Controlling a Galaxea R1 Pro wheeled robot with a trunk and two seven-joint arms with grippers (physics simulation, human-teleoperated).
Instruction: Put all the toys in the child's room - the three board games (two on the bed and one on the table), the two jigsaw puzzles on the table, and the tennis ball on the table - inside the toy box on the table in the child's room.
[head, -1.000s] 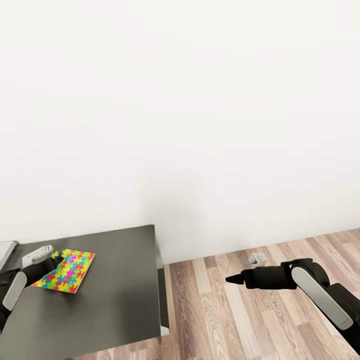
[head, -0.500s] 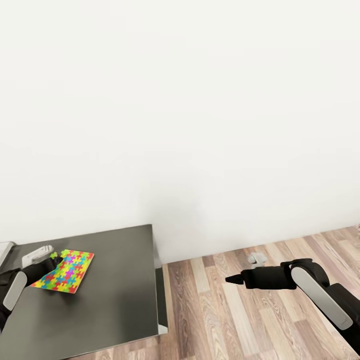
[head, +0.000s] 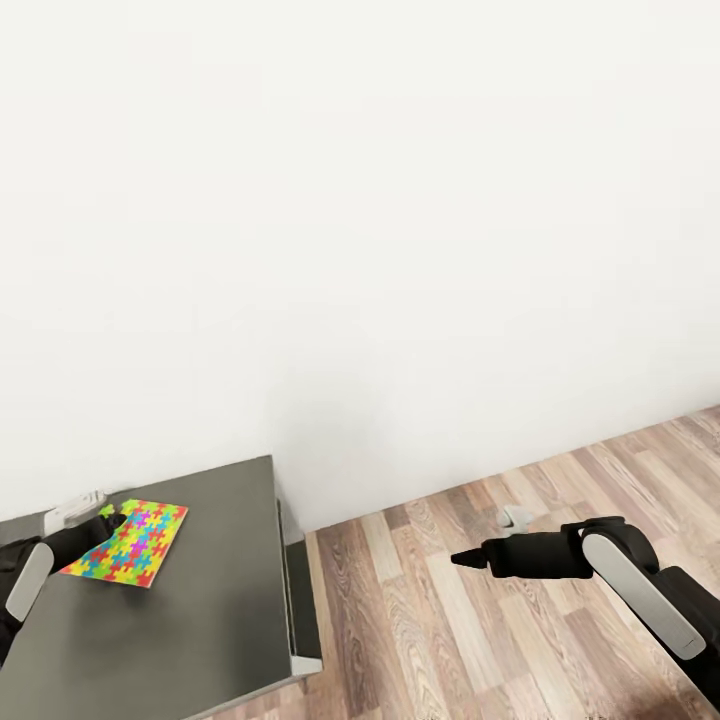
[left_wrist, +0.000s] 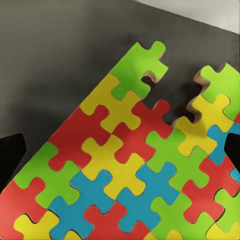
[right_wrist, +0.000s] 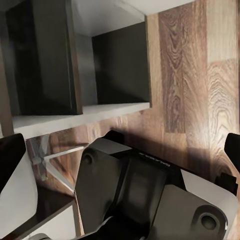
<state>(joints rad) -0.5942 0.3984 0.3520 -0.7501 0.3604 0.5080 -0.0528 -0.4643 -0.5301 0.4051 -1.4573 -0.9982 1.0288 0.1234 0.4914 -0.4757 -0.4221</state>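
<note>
One jigsaw puzzle (head: 132, 541), a thin sheet of bright interlocking pieces, hangs tilted just above the dark table top (head: 200, 610). My left gripper (head: 100, 516) holds it at its upper left corner. In the left wrist view the puzzle (left_wrist: 125, 165) spans the space between my two dark fingertips (left_wrist: 11, 155), and a few pieces are missing at one corner. My right gripper (head: 460, 559) hovers over the wood floor (head: 420, 620) to the right of the table, holding nothing, its fingertips (right_wrist: 10, 155) far apart at the picture's sides.
A white wall (head: 360, 220) rises behind the table and floor. The table's right end has a pale front (head: 300, 600). In the right wrist view I see dark open compartments (right_wrist: 120, 65) under the desk and my own base (right_wrist: 145, 200).
The whole view has swung right: the table and wall corner slid left in the picture and more floor shows. Both grippers and the held puzzle keep their places in the picture.
</note>
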